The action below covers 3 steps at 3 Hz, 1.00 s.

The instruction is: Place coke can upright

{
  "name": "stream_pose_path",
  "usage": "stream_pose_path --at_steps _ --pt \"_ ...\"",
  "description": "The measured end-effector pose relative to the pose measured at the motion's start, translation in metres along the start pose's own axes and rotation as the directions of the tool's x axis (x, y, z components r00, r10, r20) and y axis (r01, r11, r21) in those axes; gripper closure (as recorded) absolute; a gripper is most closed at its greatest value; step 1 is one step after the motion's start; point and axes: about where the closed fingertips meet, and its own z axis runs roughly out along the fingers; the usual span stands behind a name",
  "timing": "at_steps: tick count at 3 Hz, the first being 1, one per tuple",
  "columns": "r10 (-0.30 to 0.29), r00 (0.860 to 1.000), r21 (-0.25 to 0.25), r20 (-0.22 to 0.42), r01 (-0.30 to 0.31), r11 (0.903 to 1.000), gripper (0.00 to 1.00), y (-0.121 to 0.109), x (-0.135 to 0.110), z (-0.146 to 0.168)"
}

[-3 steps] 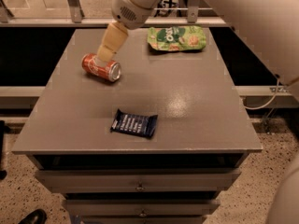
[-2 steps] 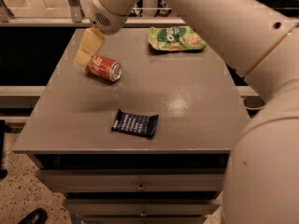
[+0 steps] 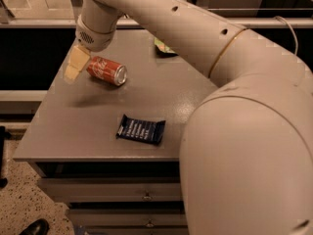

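Observation:
The red coke can with white script lies on its side on the grey table, near the far left, its silver end facing right. My gripper hangs from the big white arm at the can's left end, just above the table's left edge. It does not hold the can.
A dark blue wrapped bar lies near the table's front edge. A green snack bag at the back is mostly hidden behind my arm. My arm fills the right side of the view. Drawers sit below the tabletop.
My gripper has swung left, from above the can to its left end. The arm has come closer and now covers the right side and most of the green bag. The can has not moved.

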Motion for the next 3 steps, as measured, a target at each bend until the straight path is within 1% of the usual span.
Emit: stream_pose_path --at_steps 1,2,3 --pt "0.043 0.998 0.014 -0.056 -0.042 0.9990 0.00 -0.009 0.005 0.026" --pt "0.073 0.992 0.042 -0.104 -0.069 0.9967 0.00 -0.023 0.016 0.039" --pt "0.089 0.985 0.077 -0.148 -0.079 0.9939 0.16 -0.038 0.029 0.044"
